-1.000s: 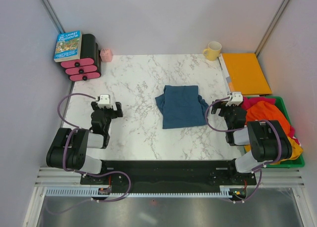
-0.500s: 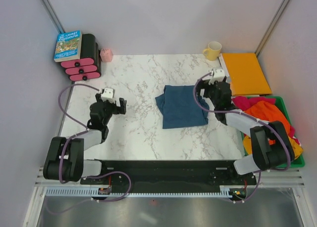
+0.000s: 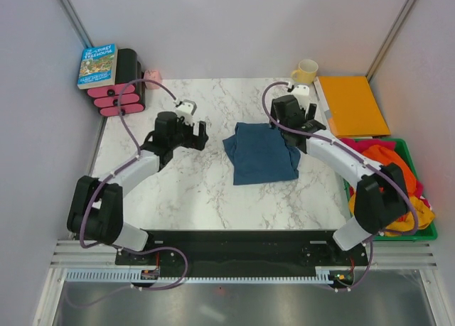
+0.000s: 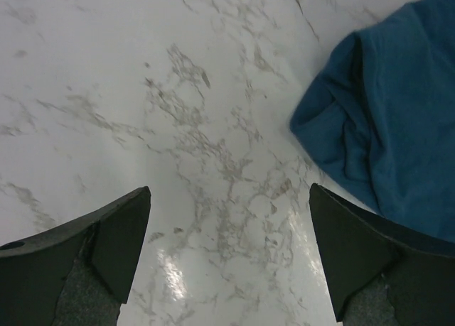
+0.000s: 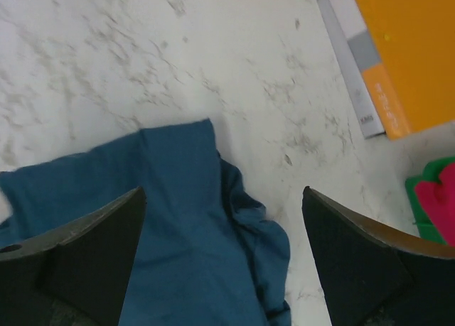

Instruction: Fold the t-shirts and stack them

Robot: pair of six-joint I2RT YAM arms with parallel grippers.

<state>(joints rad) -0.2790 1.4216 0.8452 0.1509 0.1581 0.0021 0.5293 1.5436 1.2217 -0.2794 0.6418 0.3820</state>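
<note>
Left gripper is spread as wide as it goes with nothing between its fingers. It hangs over the bare white marble-patterned tabletop, just off the nine o'clock side of the folded dusty teal-blue cloth t-shirt. Right gripper is just as wide and empty too, poised over that shirt's one o'clock corner; whether it touches the cloth, I can't tell.

The count: one teal shirt near the table's middle. In the green plastic bin at four o'clock are one bright orange t-shirt, one magenta-pink t-shirt and one yellow t-shirt, heaped together. One flat orange folder lies at two o'clock, and one yellow mug sits beside it.
</note>
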